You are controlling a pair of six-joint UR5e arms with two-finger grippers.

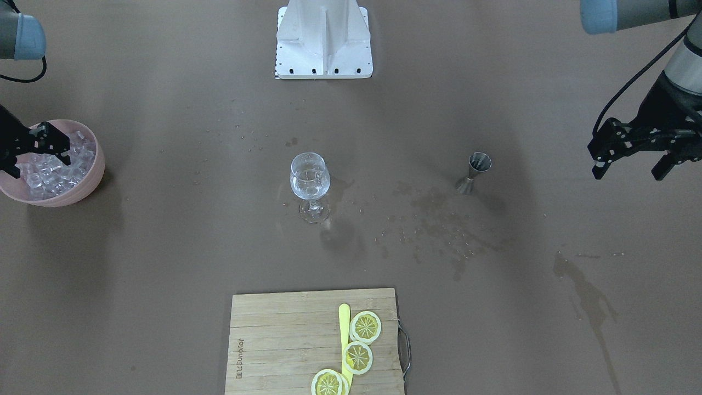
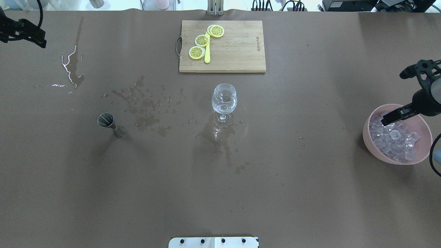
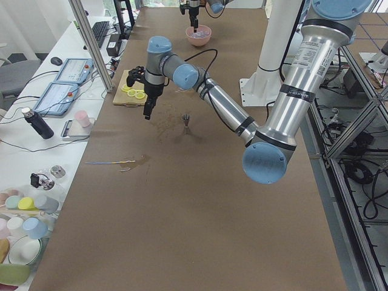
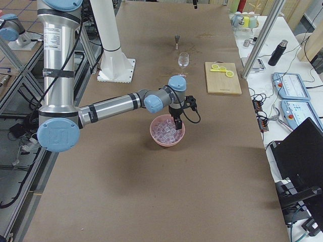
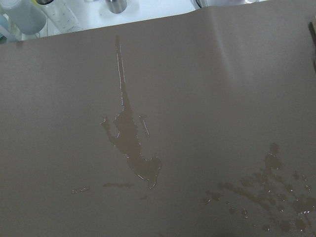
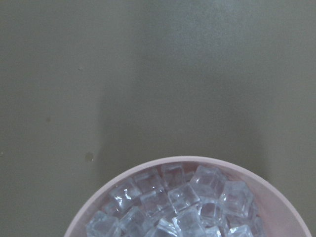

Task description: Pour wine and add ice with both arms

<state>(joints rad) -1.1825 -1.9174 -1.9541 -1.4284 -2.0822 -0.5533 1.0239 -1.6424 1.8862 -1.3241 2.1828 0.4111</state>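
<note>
L gripper (image 1: 630, 174): spread wide, nothing held; hung over bare desk (image 1: 164, 247) at robot's far left, well apart from jigger (image 1: 474, 171).
R gripper (image 1: 38, 164): jaws seen apart in front view, nothing made out betw. them; placed over pink bowl (image 1: 94, 174) at robot's far right.
ice (image 1: 52, 174): heaped in pink bowl; contact w/ R gripper can't be told.
wine (image 1: 310, 187): small amt of clear liquid, seen in wine glass (image 1: 310, 184) upright at desk centre.
jigger: upright on desk, betw. wine glass and L gripper; wet splashes (image 1: 439, 219) lie just beside it.
front vs overhead view: spread of both grippers is shown in front view; in overhead view L gripper is cut by the frame edge.
L wrist view: no fingers shown; only a long wet stain (image 5: 131, 148) and scattered drops on desk.
R wrist view: no fingers shown; bowl rim and single cubes are shown closest here.
right side view: R gripper is seen pointing down into bowl.
cutting board (image 1: 285, 340): at desk edge far from robot base; lemon slices (image 1: 366, 327) and a yellow stick (image 1: 344, 323) are laid on it.
</note>
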